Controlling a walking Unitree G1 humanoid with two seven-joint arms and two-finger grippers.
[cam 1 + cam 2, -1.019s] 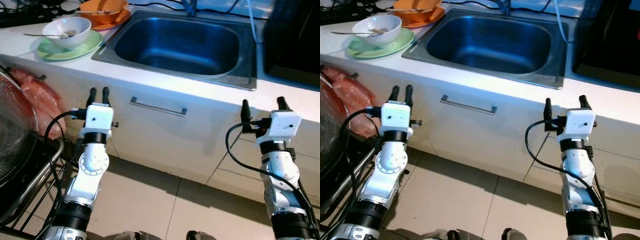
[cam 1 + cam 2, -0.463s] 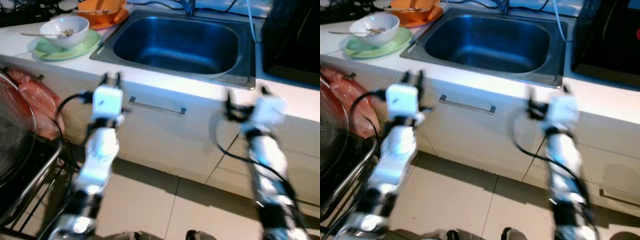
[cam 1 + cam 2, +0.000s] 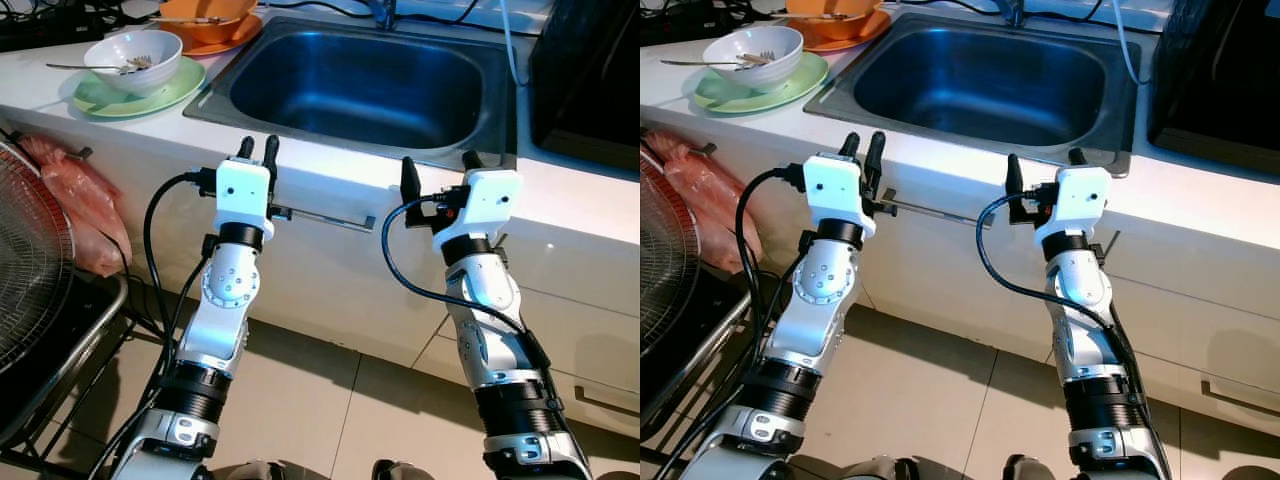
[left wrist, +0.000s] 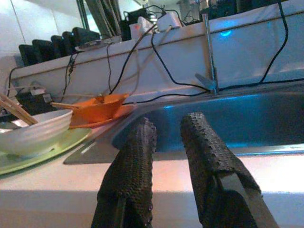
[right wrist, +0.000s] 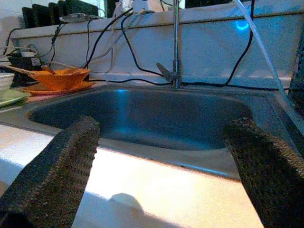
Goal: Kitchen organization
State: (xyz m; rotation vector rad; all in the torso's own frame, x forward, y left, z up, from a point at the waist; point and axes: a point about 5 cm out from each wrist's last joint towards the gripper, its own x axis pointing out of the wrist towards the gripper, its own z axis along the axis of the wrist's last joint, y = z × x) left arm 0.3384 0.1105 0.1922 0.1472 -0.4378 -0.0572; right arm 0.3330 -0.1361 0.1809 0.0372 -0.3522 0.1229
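Sink [image 3: 350,85]: steel basin set in white desk [image 3: 330,175], faucet [image 5: 175,45] at its back. Left end effector [image 3: 258,148] stood raised at the desk's front edge, fingers nearly together, holding nothing. Right end effector [image 3: 440,170] stood beside it along the edge, fingers spread wide, empty. White bowl [image 3: 133,62] sat on green plate [image 3: 140,98], left of sink; orange bowl [image 3: 205,15] behind.

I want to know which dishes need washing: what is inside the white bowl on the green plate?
The white bowl on the green plate holds several utensils, their heads lying in the bowl. The bowl's near wall hides its bottom.
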